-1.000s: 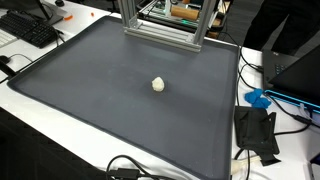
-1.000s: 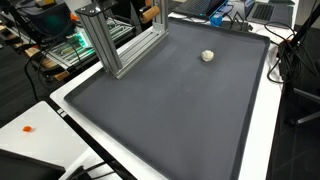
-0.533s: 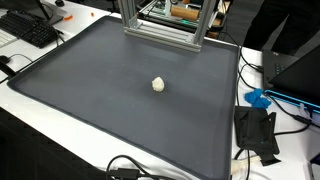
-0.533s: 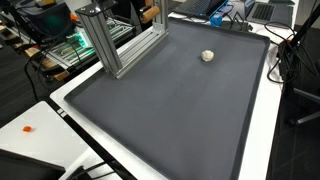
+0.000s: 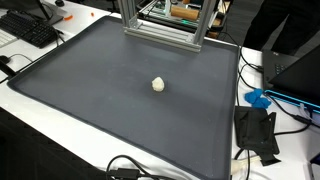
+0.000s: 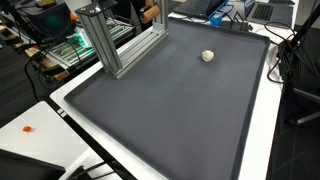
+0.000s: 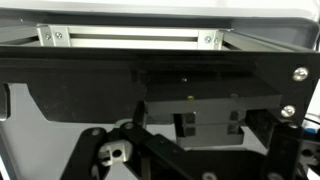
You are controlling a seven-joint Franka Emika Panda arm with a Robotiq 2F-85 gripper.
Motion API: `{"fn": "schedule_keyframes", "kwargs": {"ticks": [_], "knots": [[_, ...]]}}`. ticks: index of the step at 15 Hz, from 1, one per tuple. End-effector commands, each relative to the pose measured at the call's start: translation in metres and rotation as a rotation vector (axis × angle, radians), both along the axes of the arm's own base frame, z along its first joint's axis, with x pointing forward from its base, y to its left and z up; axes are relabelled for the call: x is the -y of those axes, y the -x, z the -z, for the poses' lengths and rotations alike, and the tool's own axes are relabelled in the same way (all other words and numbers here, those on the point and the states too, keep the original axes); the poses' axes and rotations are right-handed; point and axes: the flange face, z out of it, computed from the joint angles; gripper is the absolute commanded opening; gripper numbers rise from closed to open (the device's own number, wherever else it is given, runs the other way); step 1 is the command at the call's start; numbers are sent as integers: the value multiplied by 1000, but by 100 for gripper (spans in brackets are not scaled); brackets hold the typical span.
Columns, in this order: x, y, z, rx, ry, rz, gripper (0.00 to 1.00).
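1. Nothing has moved since the earlier frames: the pale lump (image 5: 158,85) sits in the same spot, and no arm enters either exterior view.
2. Far left in an exterior view, a black keyboard (image 5: 30,28) lies on the white desk (image 5: 12,50).
3. A dark mat (image 5: 90,95) covers most of the desk. The lump rests alone near its middle, well apart from the aluminium frame (image 5: 160,30) at the far edge.
4. The lump looks roundish, with no clear long axis.
5. The wrist view shows a metal rail (image 7: 130,37) above dark panels. The jaws are spread wide and hold nothing.
6. The lump is absent from the wrist view, so its direction from the jaws cannot be told.
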Motion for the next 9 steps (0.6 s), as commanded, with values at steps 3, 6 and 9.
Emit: {"fn": "schedule_keyframes", "kwargs": {"ticks": [3,6,9], "knots": [[-6,4,2,18,-1,-74,100],[-2,3,3,0,15,-50,100],[-1,1,3,-9,12,-32,100]]}}
